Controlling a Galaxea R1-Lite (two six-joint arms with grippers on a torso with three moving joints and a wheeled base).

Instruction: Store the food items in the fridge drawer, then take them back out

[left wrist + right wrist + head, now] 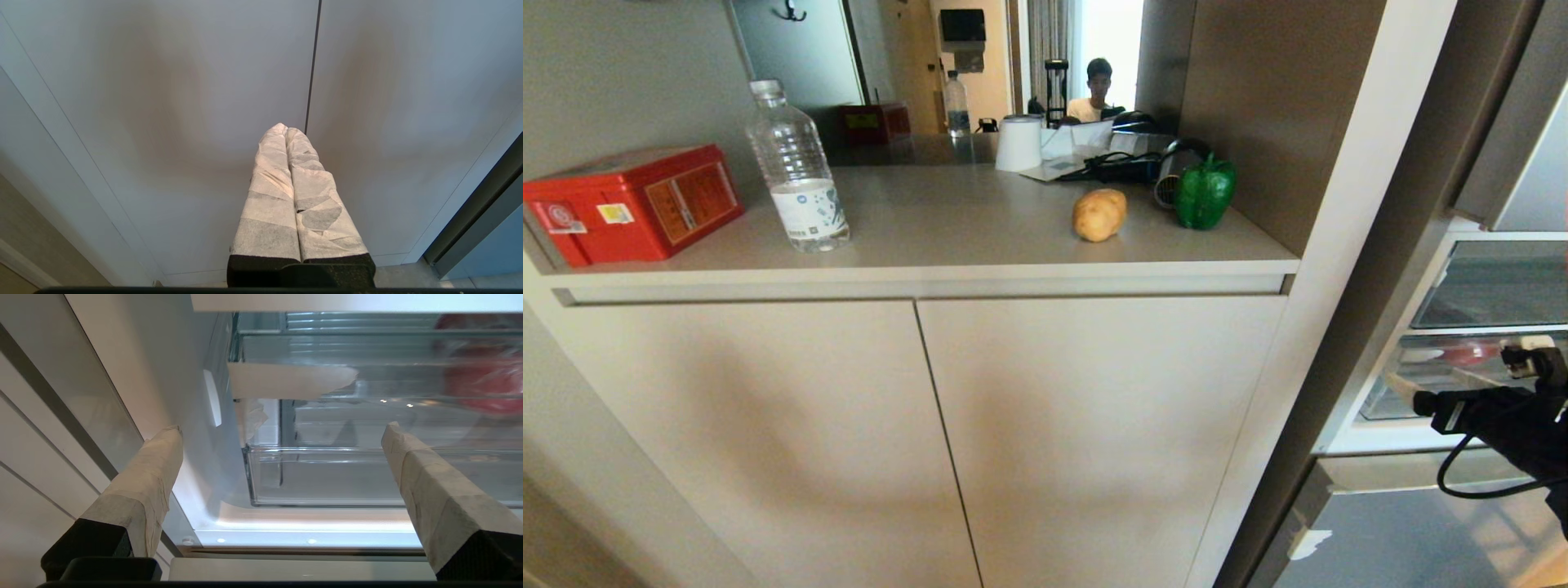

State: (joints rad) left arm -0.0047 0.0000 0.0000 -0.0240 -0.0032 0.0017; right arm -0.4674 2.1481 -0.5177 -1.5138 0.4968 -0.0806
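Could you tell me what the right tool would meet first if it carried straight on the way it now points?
Probably the wide clear plastic fridge drawer: the open right tool faces its see-through front wall, nothing between, though depth is uncertain.

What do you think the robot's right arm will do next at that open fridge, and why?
Probably ease the right gripper forward to take the clear drawer's front rim and pull it out. Its fingers stand wide open, empty, facing the drawer, which looks pushed in, while the potato and green pepper wait on the counter.
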